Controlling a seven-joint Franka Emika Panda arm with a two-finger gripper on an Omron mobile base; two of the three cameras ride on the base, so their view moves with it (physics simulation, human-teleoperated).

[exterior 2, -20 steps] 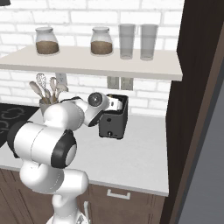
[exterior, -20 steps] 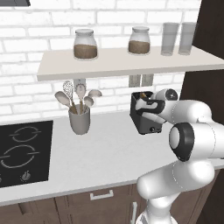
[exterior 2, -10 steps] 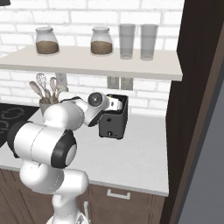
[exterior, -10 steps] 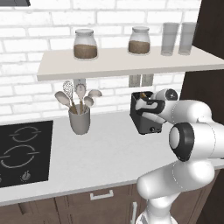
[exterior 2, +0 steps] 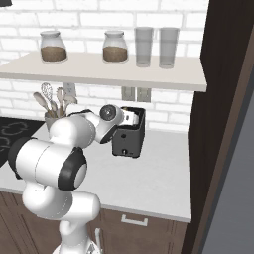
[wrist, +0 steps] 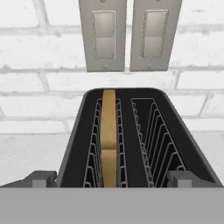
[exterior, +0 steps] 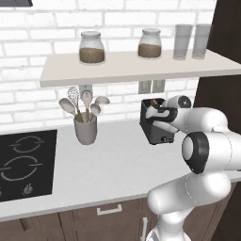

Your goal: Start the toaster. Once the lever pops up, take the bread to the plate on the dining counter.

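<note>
Claw (wrist: 111, 178) wide open, holding nothing, hovering over toaster (wrist: 139, 135) near worktop's back edge; bread (wrist: 109, 135) sits in one slot; press lever straight down till it latches

The toaster (wrist: 139, 135) sits close under a wall shelf (exterior: 141, 68), leaving a low gap above its slots. Bread (wrist: 108, 135) fills one slot; the other stands free. Bare worktop (exterior: 113, 164) separates it from a utensil pot (exterior: 85, 128).

Pale bench (exterior: 117, 169) bearing black hob (exterior: 23, 162) at left, grey utensil pot (exterior: 85, 128) mid-back, black toaster (exterior: 155, 123) further right. Shelf (exterior: 136, 66) above holding two jars (exterior: 92, 47) and two glasses (exterior: 182, 41).
</note>
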